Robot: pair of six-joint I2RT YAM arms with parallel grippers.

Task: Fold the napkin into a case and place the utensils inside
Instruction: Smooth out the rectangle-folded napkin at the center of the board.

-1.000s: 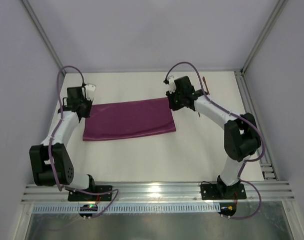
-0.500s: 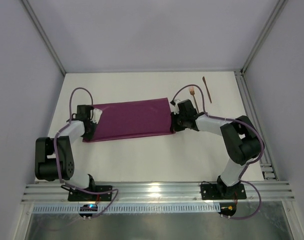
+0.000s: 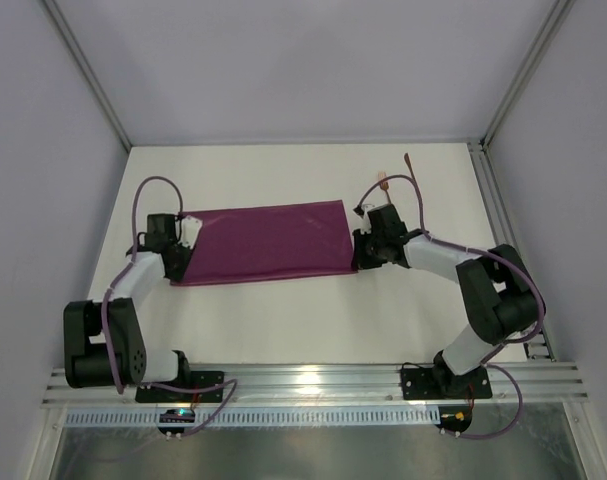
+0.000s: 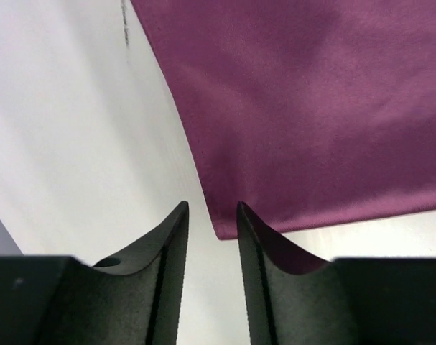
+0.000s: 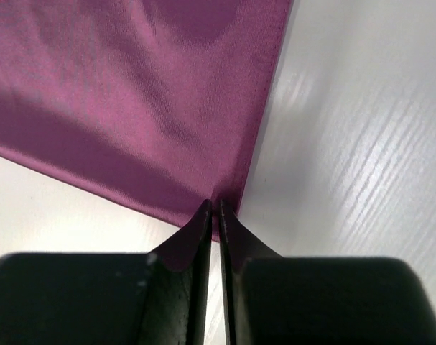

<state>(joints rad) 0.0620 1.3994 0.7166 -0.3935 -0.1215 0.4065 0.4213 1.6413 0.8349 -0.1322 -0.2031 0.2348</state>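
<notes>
The magenta-purple napkin [image 3: 268, 243] lies flat on the white table as a wide rectangle. My left gripper [image 3: 179, 265] is open at its near-left corner; in the left wrist view the cloth [image 4: 311, 108] has its corner just beyond my left gripper [image 4: 212, 208], whose right finger lies over the cloth's edge. My right gripper [image 3: 356, 255] is shut on the near-right corner; in the right wrist view my right gripper [image 5: 212, 205] pinches the cloth [image 5: 131, 93]. The copper fork [image 3: 383, 183] and knife [image 3: 409, 160] lie at the far right, partly behind a cable.
The right arm's purple cable [image 3: 408, 190] loops over the utensils. A metal rail [image 3: 503, 230] runs along the table's right edge. White walls close the back and both sides.
Both grippers have moved from the napkin's far corners down its sides to its near corners. The right gripper now pinches the near-right corner. The fork and knife have not moved.
</notes>
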